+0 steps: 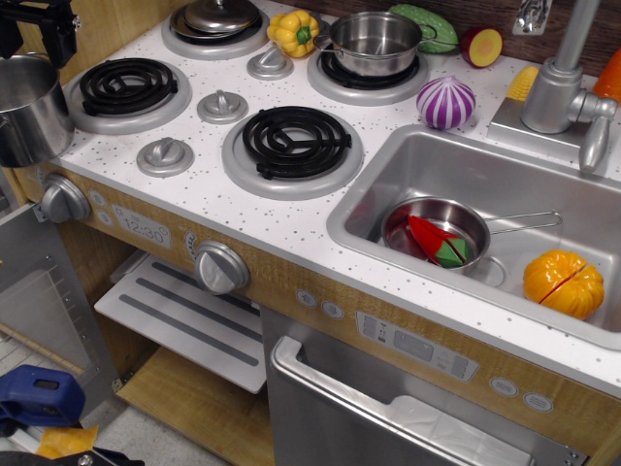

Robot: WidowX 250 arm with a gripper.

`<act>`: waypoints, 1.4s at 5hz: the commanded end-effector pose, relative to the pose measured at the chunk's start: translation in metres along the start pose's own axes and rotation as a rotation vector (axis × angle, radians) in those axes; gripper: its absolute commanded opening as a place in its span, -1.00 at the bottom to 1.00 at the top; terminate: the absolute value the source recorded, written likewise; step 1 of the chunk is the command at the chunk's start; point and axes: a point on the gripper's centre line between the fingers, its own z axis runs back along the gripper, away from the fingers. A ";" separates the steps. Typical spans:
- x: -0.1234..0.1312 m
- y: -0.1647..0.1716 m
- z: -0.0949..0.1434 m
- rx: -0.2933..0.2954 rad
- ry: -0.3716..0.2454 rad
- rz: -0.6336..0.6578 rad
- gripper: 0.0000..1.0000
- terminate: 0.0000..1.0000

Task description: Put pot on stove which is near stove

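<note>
Single view: gripper [44, 34] at top-left corner, mostly cropped, can't tell if jaws are parted or clamped. Pot [29, 107] directly below the jaws, at the stove's [209, 184] left edge, beside the front-left burner [128, 89]. Contact with pot unclear.

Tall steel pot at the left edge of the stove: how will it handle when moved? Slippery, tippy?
The pot looks like polished steel, so probably slick against the gripper above it. It appears rigid, thin-walled and empty, so likely light. Tall and straight-sided, it may tip if pushed high; the stove has raised burner rings that could catch its base.
</note>
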 end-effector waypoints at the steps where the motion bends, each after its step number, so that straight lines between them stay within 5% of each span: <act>1: 0.000 0.000 0.000 0.000 0.000 0.000 1.00 -1.00; 5: -0.006 -0.005 -0.012 -0.058 -0.024 0.049 1.00 -1.00; 6: -0.010 -0.008 -0.018 -0.058 -0.039 0.082 -1.00 -1.00; 7: -0.010 -0.010 -0.020 -0.053 -0.044 0.094 -1.00 -1.00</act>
